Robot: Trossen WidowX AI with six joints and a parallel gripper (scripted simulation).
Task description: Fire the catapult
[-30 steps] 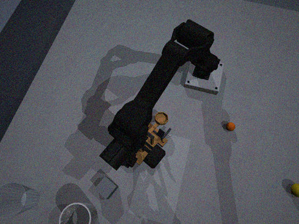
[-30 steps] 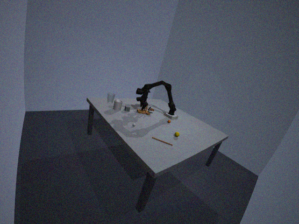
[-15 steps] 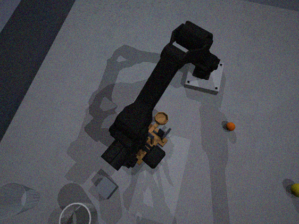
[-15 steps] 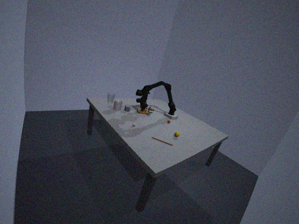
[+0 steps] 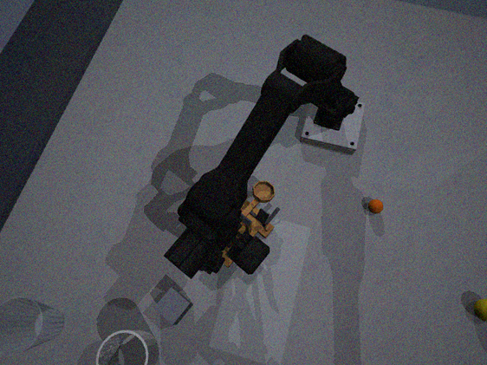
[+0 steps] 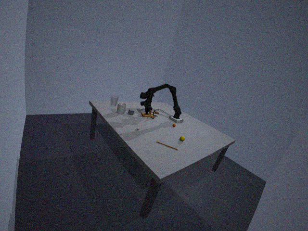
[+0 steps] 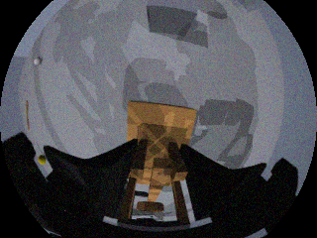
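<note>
The orange-brown catapult (image 5: 266,230) (image 6: 147,115) (image 7: 168,115) stands on the table, its base end towards the grey block. Its round launch cup (image 5: 263,192) looks empty. My gripper (image 6: 147,112) (image 7: 158,145) is low over the catapult, pointing down, and is shut on its frame; the arm hides the fingertips in the top view. The white mug (image 5: 153,346) (image 6: 121,108) stands upright beyond the grey block. A small orange ball (image 5: 375,206) (image 6: 173,125) lies near the robot's base. A small pale ball (image 6: 137,129) (image 7: 37,60) lies separately on the table.
The grey block (image 5: 172,306) (image 6: 131,112) sits between catapult and mug. A clear glass (image 5: 12,325) (image 6: 114,100) stands beside the mug. A yellow ball (image 5: 486,310) (image 6: 182,138) (image 7: 42,160) and a thin brown stick (image 6: 166,145) (image 7: 28,115) lie farther off.
</note>
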